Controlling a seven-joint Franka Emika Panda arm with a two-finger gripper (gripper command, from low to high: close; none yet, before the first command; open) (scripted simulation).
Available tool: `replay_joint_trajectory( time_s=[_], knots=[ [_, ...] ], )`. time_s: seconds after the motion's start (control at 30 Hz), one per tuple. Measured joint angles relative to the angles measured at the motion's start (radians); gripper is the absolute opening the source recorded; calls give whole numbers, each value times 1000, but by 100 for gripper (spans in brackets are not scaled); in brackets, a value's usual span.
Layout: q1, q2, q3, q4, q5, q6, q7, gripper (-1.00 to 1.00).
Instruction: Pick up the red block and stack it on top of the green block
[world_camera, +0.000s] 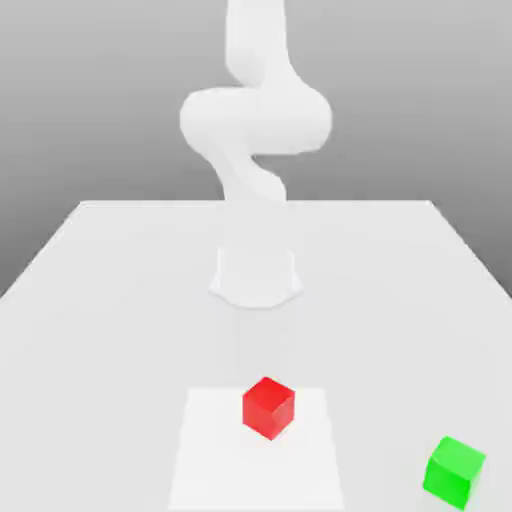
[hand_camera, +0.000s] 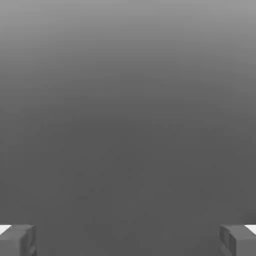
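Red block (world_camera: 268, 407) sits on the table (world_camera: 120, 290), on a paler square patch (world_camera: 210, 450) near the front edge, turned so one vertical edge faces the exterior camera. Green block (world_camera: 455, 471) rests well apart from it, toward the exterior view's right and nearer the front. Nothing touches either block.

Arm (world_camera: 255, 120) stands behind the blocks, its base (world_camera: 255, 275) at the table's centre, upper links bending upward out of frame.

Gripper (hand_camera: 128, 240): the hand view shows two fingertips (hand_camera: 17, 240) spread wide, one at each lower corner, with nothing between them but plain grey background. Jaws fully apart, holding nothing.

Handling judgement: red block looks like a small rigid cube, flat-faced and sharp-edged, probably light. No sign of softness or fragility; smooth faces could slip under a weak or off-centre pinch.

Grasp plan: take it from above on two opposite vertical faces, pads centred on the faces. Since the cube sits rotated, the wrist likely needs yaw to square the fingers to a face pair; closing across corners would twist it. Block width looks well within the open span.

Task status: pick not yet begun.
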Motion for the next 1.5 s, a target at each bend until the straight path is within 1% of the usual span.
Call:
replay_joint_trajectory(
  time_s=[0.37,0.6,0.73,0.83,0.87,1.1,1.2,1.33,1.37,1.43,1.47,1.5],
  knots=[
    [135,395,-116,-277,-8,258,-434,0],
    [183,674,-146,-456,-4,440,-729,0],
    [178,820,-123,-457,63,558,-807,0],
    [124,929,-56,-442,117,650,-848,0],
    [113,949,-43,-439,126,667,-854,-100],
    [110,945,-42,-440,117,662,-848,-100],
    [127,856,-72,-453,65,588,-810,-100],
    [123,723,-83,-467,6,469,-767,-100],
    [114,721,-77,-446,1,446,-762,-100],
    [73,740,-24,-386,-4,405,-755,-100],
    [96,753,6,-355,-8,388,-749,-100],
    [150,770,33,-318,-12,367,-744,-100]
  ],
)
